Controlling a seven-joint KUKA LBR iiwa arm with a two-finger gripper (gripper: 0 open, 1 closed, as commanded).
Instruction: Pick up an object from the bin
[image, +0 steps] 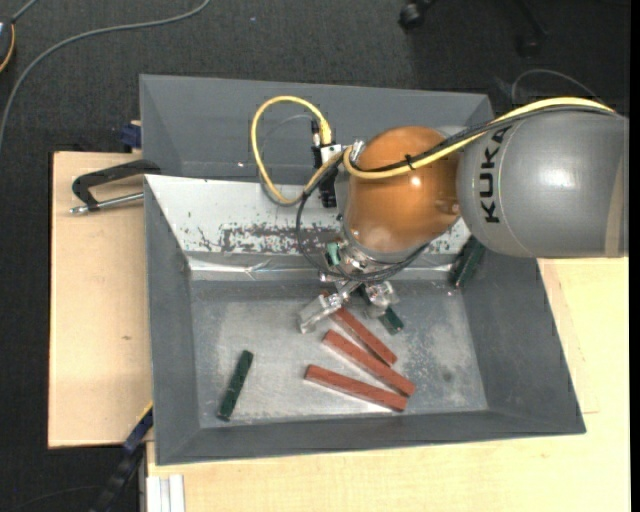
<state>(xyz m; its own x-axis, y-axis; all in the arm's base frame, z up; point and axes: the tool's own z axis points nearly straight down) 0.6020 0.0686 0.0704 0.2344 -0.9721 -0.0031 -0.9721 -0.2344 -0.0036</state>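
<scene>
My gripper (347, 308) hangs low over the middle of the bin floor, under the orange cover. Its two fingers stand spread apart, one fingertip (313, 318) pointing lower left, the other near a small dark green piece (392, 319). The gripper is open and I see nothing between the fingers. Right below them starts a red-brown flat stick (364, 337), lying slantwise, its upper left end close to the fingertips. A second red-brown stick (367, 363) lies just under it, and a third (356, 388) nearer the front wall.
A dark green stick (235, 384) lies alone at the front left of the bin floor. Another dark green stick (466, 266) leans at the right wall beside the arm. The arm and its yellow cable cover the back right.
</scene>
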